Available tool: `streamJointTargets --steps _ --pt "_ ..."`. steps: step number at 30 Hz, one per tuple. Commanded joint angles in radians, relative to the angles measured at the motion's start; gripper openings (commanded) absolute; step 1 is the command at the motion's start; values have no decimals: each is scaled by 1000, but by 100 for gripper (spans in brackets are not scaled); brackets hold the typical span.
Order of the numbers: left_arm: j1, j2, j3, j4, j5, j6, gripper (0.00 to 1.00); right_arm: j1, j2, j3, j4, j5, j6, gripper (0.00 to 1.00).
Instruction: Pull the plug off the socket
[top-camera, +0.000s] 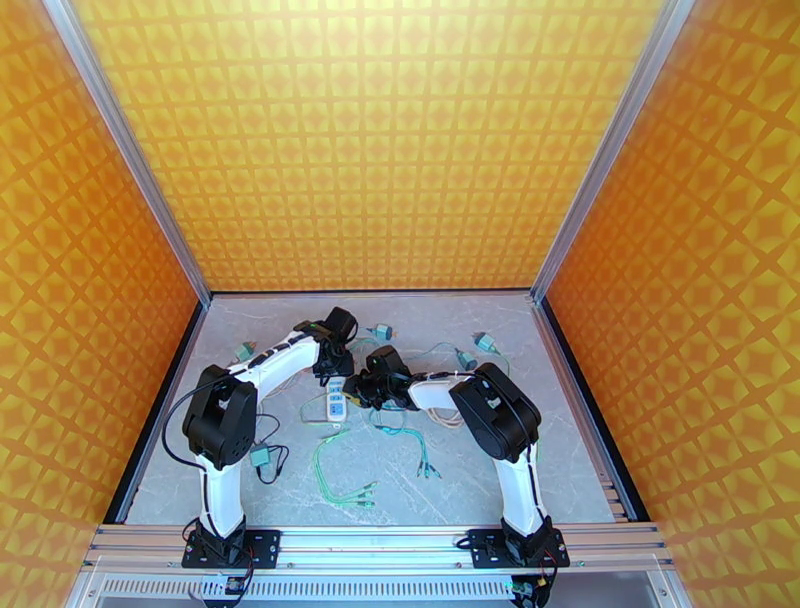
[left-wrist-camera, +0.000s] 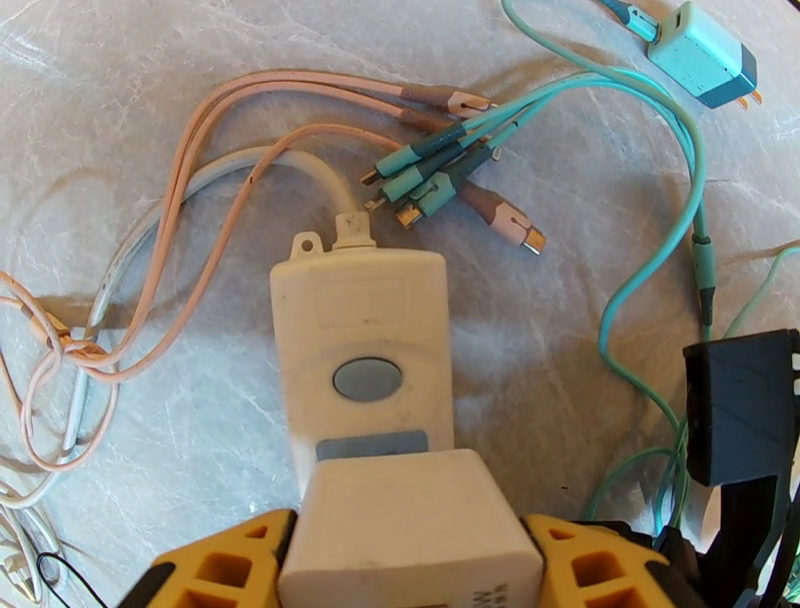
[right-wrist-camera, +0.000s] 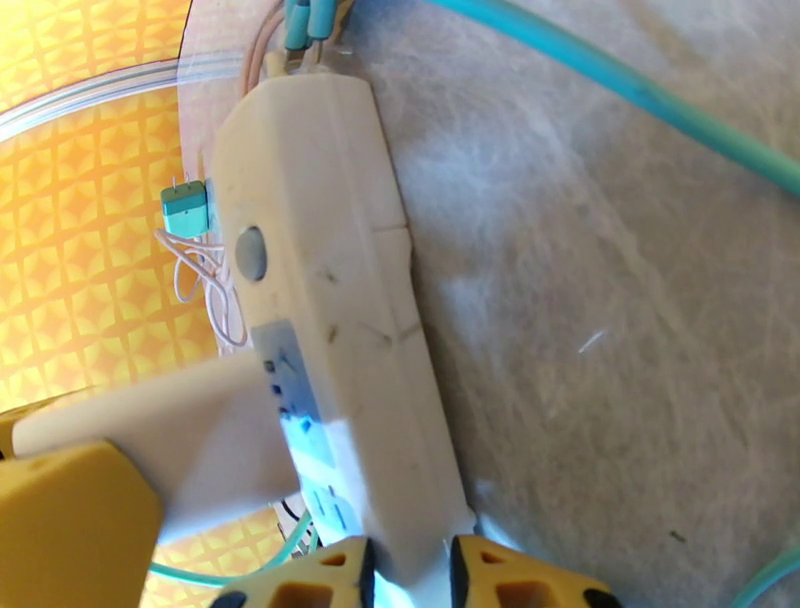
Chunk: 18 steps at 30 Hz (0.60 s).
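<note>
The left fingers (left-wrist-camera: 225, 565) clamp the white plug (left-wrist-camera: 405, 520), seated in the socket strip (left-wrist-camera: 360, 320) lying on the surface (left-wrist-camera: 560, 350). The right fingers (right-wrist-camera: 510, 580) pinch the strip's end (its anchor). The pull should go straight out, without twisting.

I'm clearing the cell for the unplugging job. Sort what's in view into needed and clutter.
Job in hand: power strip; white plug seated in it; left gripper shut on the plug; right gripper clamping the strip's end.
Lying about: teal charger; pink charging cables; teal charging cables.
</note>
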Motion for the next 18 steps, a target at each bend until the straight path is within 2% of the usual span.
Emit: streamJointTargets --steps 1,12,18 --pt "-6 -60 20 -26 18 7 37 4 71 -46 -242 104 -23 25" --pt "12 -92 26 -46 14 15 38 4 63 -47 -246 115 -27 24" --pt "32 -147 30 -88 -23 36 37 1 41 -32 -224 99 -56 25"
